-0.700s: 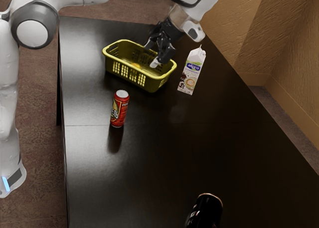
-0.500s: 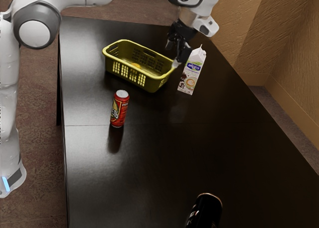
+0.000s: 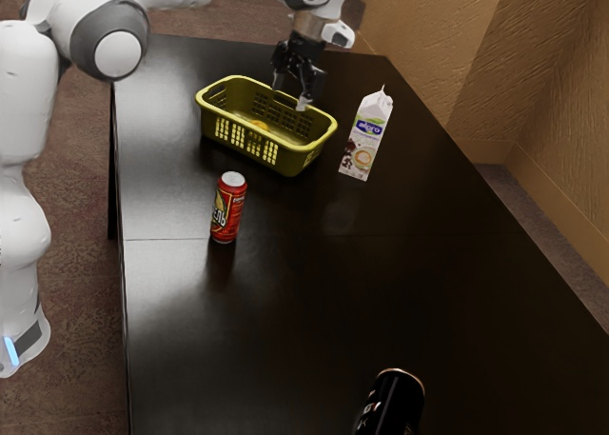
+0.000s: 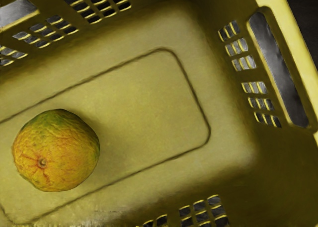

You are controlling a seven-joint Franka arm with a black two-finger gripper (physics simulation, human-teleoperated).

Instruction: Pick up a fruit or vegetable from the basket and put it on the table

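Note:
In the exterior view my gripper (image 3: 292, 93) is open above the far long side of the yellow basket (image 3: 245, 150), its two fingers apart with nothing between them. An orange-and-green citrus fruit (image 3: 260, 125) shows low inside the basket, on the exterior view's left of the gripper. Seen from the hand, the round fruit (image 4: 56, 150) rests on the floor of the basket (image 4: 149, 103), away from the end wall that has a handle slot.
A white carton (image 3: 366, 135) stands off the basket's end on the exterior view's right. Closer to the camera are a red can (image 3: 227, 207) and a black object (image 3: 393, 404) on the dark table (image 3: 285, 292).
My hand first swung toward the carton, then came back toward the exterior view's left, over the basket's far side. The basket, carton and cans stayed where they were.

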